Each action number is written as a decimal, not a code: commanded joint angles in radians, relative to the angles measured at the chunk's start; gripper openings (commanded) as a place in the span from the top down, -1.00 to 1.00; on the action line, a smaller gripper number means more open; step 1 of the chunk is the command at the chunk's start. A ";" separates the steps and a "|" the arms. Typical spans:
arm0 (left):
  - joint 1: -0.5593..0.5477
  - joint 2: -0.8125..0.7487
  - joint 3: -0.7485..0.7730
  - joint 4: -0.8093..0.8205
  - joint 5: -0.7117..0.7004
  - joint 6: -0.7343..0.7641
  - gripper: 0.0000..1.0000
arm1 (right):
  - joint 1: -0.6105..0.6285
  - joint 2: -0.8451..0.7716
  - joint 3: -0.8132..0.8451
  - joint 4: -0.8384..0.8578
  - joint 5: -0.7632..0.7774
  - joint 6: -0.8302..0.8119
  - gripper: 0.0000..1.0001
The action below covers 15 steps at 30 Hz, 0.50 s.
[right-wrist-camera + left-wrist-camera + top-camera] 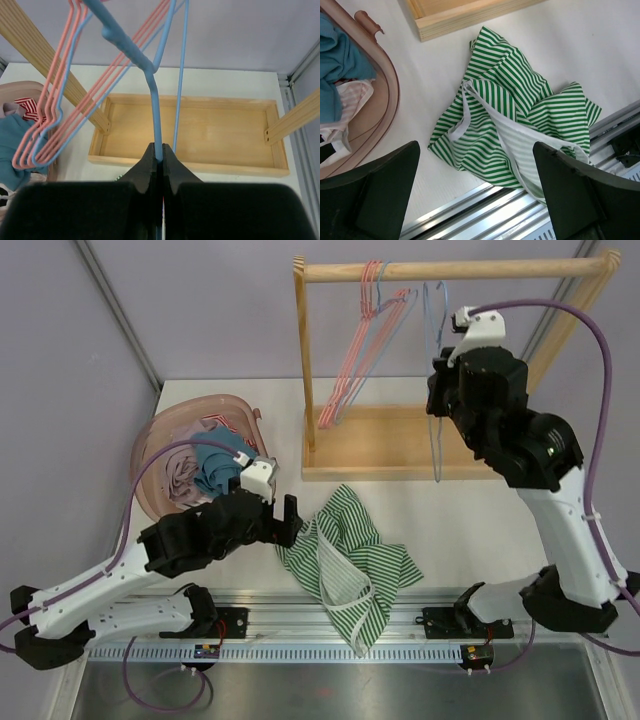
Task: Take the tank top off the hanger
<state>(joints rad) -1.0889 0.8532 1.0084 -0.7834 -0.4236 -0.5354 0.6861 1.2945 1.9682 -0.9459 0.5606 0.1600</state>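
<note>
Tank top (pixel 350 550) lay crumpled on white table (pixel 480 510); left gripper (pixel 288 520) gaped wide, right gripper (pixel 161 160) pinched blue hanger (pixel 155 100).

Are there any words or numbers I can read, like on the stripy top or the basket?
None can be read. The striped tank top, the pink basket, the blue hanger and the wooden rack show no writing.
The small board on the rail is too small to read.
</note>
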 commanded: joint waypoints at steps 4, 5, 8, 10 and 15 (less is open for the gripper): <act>-0.002 -0.084 0.013 -0.031 0.055 0.035 -0.98 | -0.054 0.281 0.444 -0.128 -0.013 -0.091 1.00; -0.002 -0.095 0.010 -0.036 0.055 0.037 -0.98 | -0.066 0.310 0.487 -0.143 -0.040 -0.091 1.00; -0.002 -0.121 -0.001 -0.050 0.048 0.038 -0.98 | -0.115 0.402 0.595 -0.166 -0.076 -0.088 1.00; 0.000 -0.131 -0.002 -0.062 0.039 0.037 -0.98 | -0.146 0.439 0.617 -0.154 -0.070 -0.080 1.00; -0.002 -0.160 -0.002 -0.076 0.025 0.038 -0.98 | -0.206 0.502 0.609 -0.076 -0.159 -0.056 1.00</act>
<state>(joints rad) -1.0889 0.7097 1.0073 -0.8627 -0.3939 -0.5159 0.5102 1.7634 2.5408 -1.0744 0.4767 0.0978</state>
